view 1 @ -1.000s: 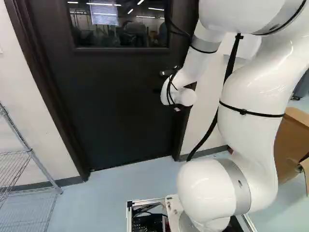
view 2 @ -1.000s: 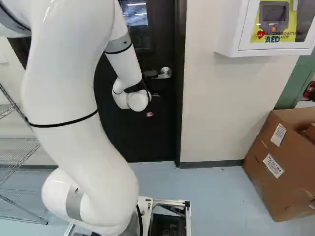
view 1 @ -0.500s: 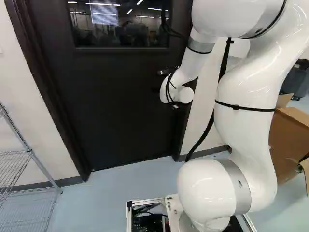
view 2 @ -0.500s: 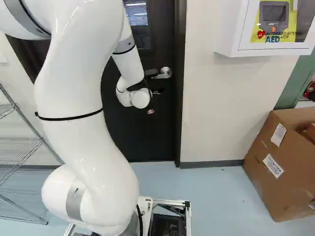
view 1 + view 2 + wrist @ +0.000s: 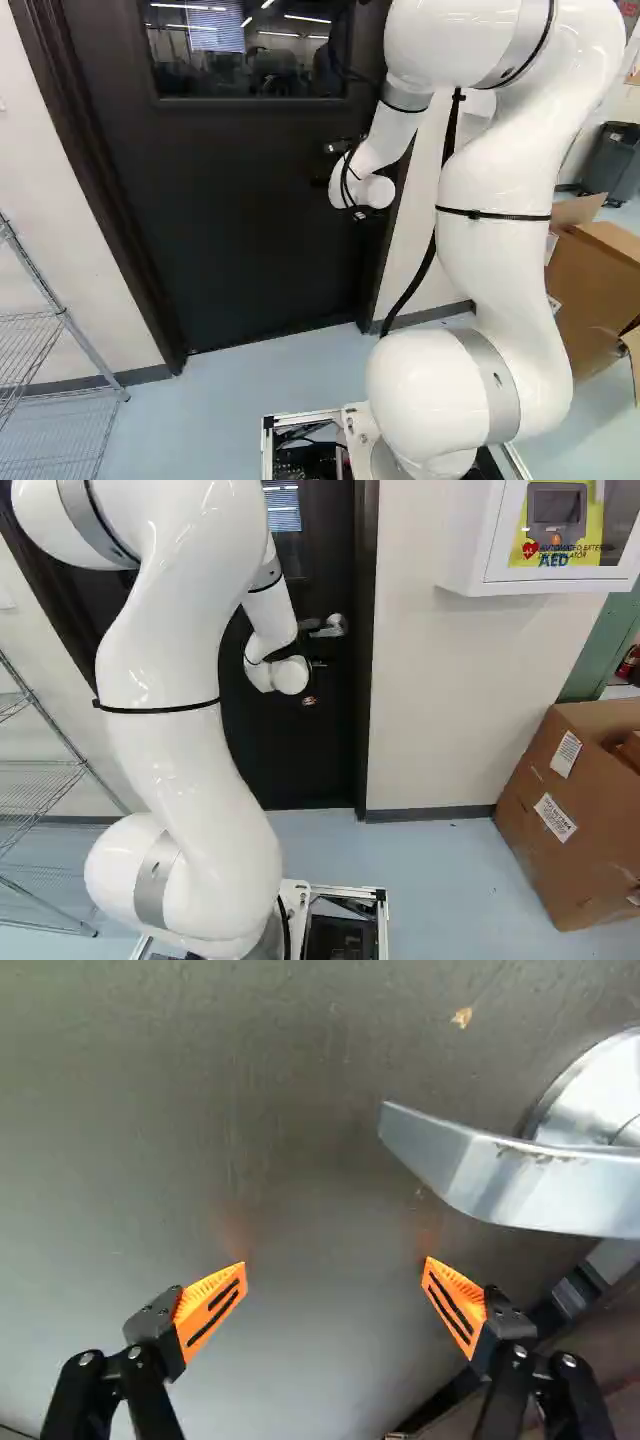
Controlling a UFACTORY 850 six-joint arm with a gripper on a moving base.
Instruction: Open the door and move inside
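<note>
With twelve o'clock straight ahead of us, our base (image 5: pixel 347 891) sits outside the door, and our arm (image 5: pixel 495 265) reaches towards it. The wire shelf (image 5: pixel 68 318) stands at ten o'clock, the carton (image 5: pixel 565 825) at two.

Our pincer (image 5: pixel 335 1263) is spread wide, its orange pads well apart with nothing between them; we have hold of nothing. Taking the pincer's reach as twelve in the wrist view, the door handle (image 5: pixel 520 1180) lies just beyond it, its free tip between twelve and one, its round mount (image 5: pixel 600 1095) near two.

The lever's long axis runs slantwise there, from the mount towards its free end, which aims between nine and ten. In the right base view it lies roughly level, that end at nine o'clock, away from the near jamb.

Beyond it, the door (image 5: pixel 250 220) looks slightly ajar in its frame (image 5: pixel 118 230). We judge ourselves past the approach: the pincer is near the handle, the opening already begun. Left to do: swing the door further open and drive inside. Which way it swings, we cannot tell.
</note>
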